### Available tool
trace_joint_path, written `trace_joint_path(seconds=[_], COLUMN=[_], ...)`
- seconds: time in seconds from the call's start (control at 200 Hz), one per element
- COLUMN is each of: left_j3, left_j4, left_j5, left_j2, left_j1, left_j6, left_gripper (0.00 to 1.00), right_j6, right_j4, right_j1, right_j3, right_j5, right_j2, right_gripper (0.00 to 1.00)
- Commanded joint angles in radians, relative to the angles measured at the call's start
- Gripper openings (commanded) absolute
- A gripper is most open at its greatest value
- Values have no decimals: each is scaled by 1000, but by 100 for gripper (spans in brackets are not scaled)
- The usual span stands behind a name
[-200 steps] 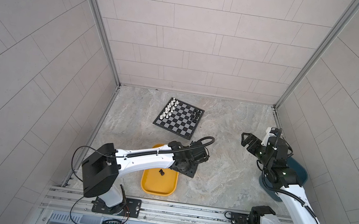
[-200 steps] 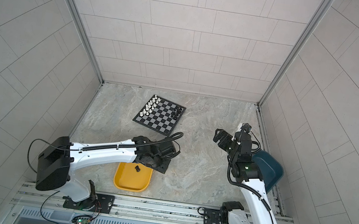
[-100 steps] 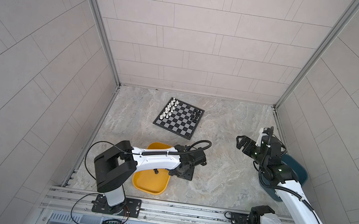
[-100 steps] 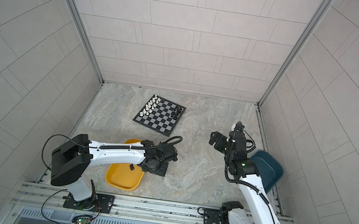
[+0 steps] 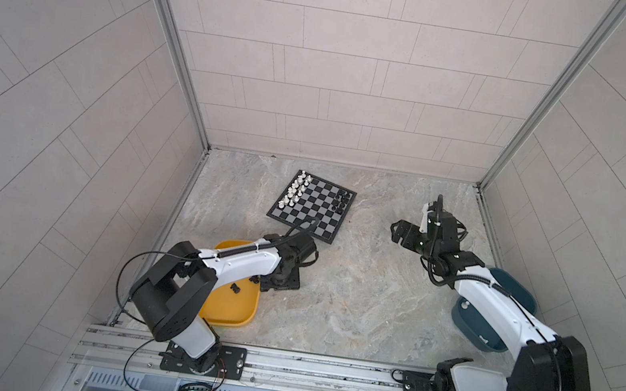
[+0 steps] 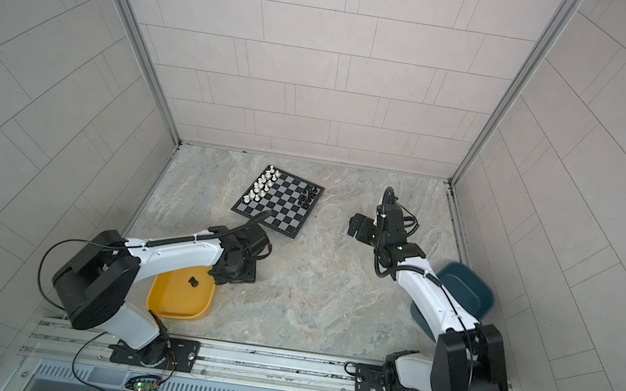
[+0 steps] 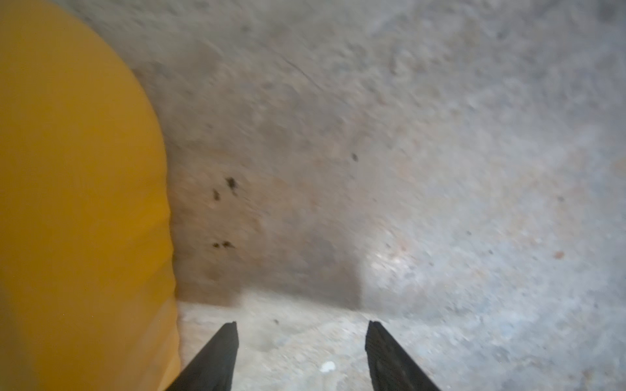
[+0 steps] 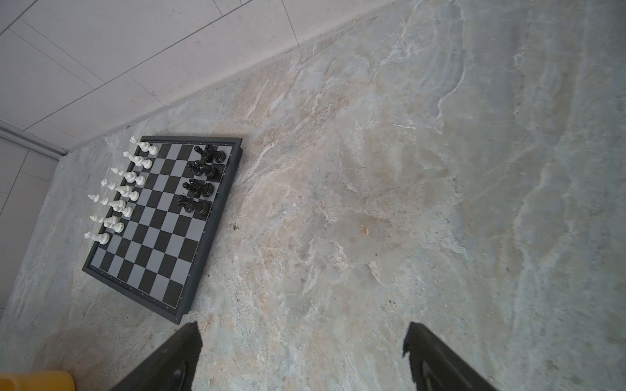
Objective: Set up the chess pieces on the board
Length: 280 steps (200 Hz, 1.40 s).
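The board [image 5: 311, 207] [image 6: 278, 202] [image 8: 162, 220] lies at the back of the stone table. White chess pieces [image 5: 295, 192] [image 8: 118, 193] fill its left side, and several black ones [image 5: 341, 201] [image 8: 200, 182] stand along its right side. Two black pieces lie in the yellow tray [image 5: 231, 310] [image 7: 78, 203]. My left gripper [image 5: 268, 284] [image 7: 301, 328] points down at bare table just beside the tray's right rim, open and empty. Right of the board my right gripper [image 5: 398, 234] [image 8: 301, 333] hovers, open wide and empty.
A dark blue bin [image 5: 515, 294] [image 6: 468, 295] sits at the right edge under my right arm, with small white pieces [image 5: 465, 306] in it. Tiled walls close the back and both sides. A metal rail [image 5: 318, 374] runs along the front.
The yellow tray has slid left. My left gripper has moved left, beside the tray's right rim. The right gripper has moved left toward the board.
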<state>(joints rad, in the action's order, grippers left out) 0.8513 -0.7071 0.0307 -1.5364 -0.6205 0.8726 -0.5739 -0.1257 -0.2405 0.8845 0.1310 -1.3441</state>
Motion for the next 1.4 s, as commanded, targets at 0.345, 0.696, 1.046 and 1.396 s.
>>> trace_joint_path(seconds=[0.345,0.696,1.046,1.396], left_j3=[171,493,1022,1289], left_j4=[99,431,340,268], left_j5=[-87,-321,-586,-711], left_j2=[234,-242,-790,-1055], left_j1=[317,595,632,648], left_j6=[-124,-30,-95,-91], left_gripper=[65,49,37,30], right_j6=[-4,-64,-55,-45], right_j4=[194,244,230,194], right_j1=[-1,11,30,49], right_j3=[225,239,254,248], right_j5=[113,163,201,216], right_j2=[-352,-391,-382,-337], right_gripper=[84,85,84,83])
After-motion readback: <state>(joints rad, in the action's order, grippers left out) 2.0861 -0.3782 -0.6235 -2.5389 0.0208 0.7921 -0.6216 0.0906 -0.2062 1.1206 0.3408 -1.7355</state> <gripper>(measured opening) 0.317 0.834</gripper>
